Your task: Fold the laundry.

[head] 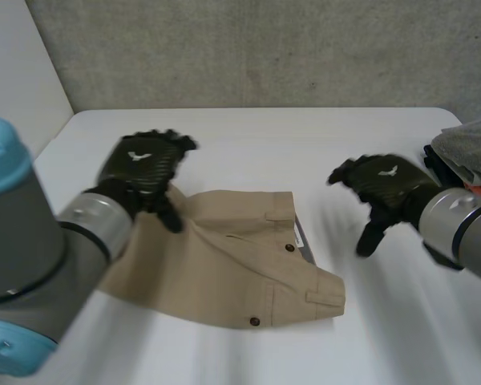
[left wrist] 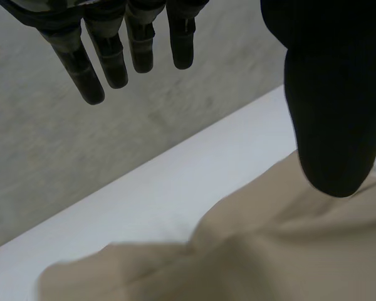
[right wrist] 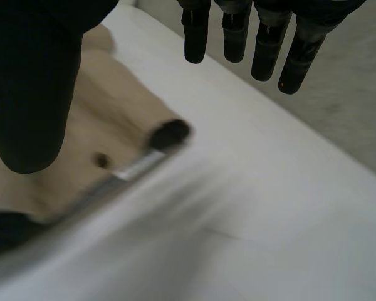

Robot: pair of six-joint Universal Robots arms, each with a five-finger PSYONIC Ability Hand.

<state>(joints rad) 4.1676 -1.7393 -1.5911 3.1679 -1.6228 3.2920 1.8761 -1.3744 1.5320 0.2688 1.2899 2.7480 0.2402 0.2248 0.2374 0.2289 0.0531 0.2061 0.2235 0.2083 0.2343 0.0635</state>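
So the tan cotton trousers with dark buttons (head: 240,265) lie in a rough, rumpled fold on the white table (head: 321,136). One end sits under the left hand (head: 140,164), which hangs over it with fingers (left wrist: 113,56) straight and apart, gripping nothing. The right hand (head: 385,186) hovers beside the buttoned end, also loose and empty. My take: pinch a corner low with each hand and pull the cloth flat first, or the wrinkles get folded in.
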